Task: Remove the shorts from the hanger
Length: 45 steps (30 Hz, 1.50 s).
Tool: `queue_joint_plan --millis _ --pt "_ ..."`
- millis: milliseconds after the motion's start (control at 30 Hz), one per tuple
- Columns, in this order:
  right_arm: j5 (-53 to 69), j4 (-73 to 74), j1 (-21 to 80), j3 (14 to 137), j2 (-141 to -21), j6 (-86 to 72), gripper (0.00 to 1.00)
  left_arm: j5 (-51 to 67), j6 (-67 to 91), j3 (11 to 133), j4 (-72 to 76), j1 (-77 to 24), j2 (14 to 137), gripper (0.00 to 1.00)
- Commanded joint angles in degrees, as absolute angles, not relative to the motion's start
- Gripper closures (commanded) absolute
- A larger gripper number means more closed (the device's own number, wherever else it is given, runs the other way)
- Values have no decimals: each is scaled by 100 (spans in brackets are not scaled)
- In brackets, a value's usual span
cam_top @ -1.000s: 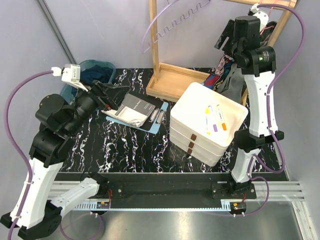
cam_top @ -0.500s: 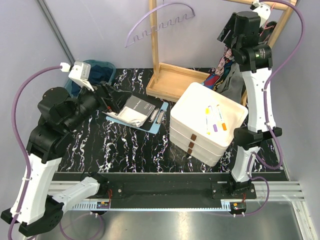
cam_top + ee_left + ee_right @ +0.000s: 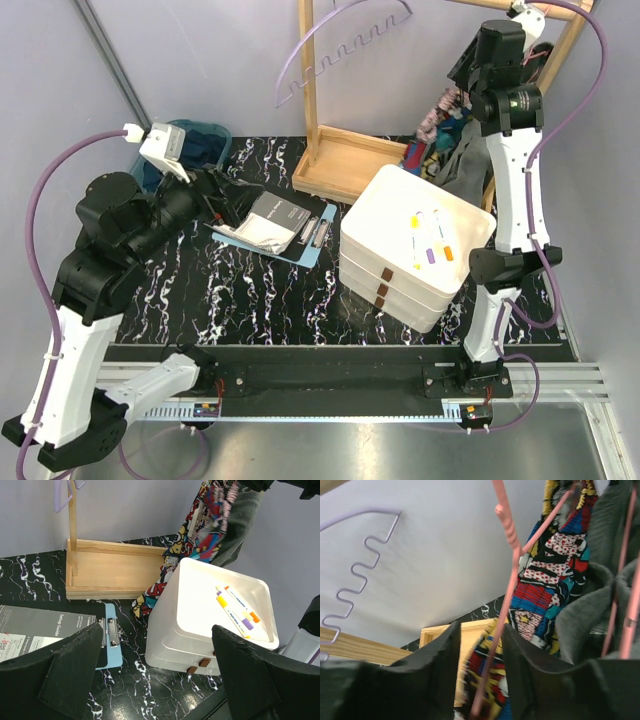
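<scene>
Where the black marbled worktop (image 3: 250,290) reaches its far left corner, dark navy cloth shorts (image 3: 205,150) lie bunched in a teal plastic bin (image 3: 180,128). Just right of the bin, the left hand (image 3: 160,680) hovers high with its two fingers spread wide apart, holding nothing. Beside it to the right lies a pale blue clipboard (image 3: 305,248) carrying a grey booklet. Further along the far edge stands a light wooden rack (image 3: 345,165), with a lilac wire hanger (image 3: 340,45) hung from it. Stacked white plastic tubs (image 3: 400,230) sit right of centre. At the far right corner, bright graffiti-print cloth shorts (image 3: 545,580) and plain grey cloth shorts (image 3: 580,620) hang side by side, the grey pair on the right. The raised right hand (image 3: 482,680) has its fingers slightly apart, straddling the wire of a pink hanger (image 3: 507,590) without visibly pinching it.
</scene>
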<state>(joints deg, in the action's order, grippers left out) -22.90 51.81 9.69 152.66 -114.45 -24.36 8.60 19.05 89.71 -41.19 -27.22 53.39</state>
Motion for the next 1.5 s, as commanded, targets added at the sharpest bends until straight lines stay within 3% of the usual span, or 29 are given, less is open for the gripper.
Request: queue_joint_plan --millis 0,100,267,367,767,1133,1467 --pt "-1837 4746 976 15249 -11593 -2908 59 941 1793 9184 -4104 -2733 5335 6" --pt "-1662 4667 967 15188 -11602 -3216 67 897 1741 9237 -4183 -2733 5335 6" --pt "-1240 4535 975 15328 -11610 -3778 95 826 1644 9422 -4298 -2742 5431 6" --pt "-1038 4491 984 15521 -11602 -4068 100 826 1652 9483 -4307 -2742 5502 6" --pt "-642 4158 1362 15645 -11241 -5554 100 879 1801 9641 -4263 -2742 5686 6" --pt "-747 3349 2029 15847 -11224 -5494 100 1221 2048 9685 -4210 -2733 5722 4" --pt "-1651 3656 3145 15548 -11083 -5967 100 1731 2013 10283 -3719 -2742 6231 1"
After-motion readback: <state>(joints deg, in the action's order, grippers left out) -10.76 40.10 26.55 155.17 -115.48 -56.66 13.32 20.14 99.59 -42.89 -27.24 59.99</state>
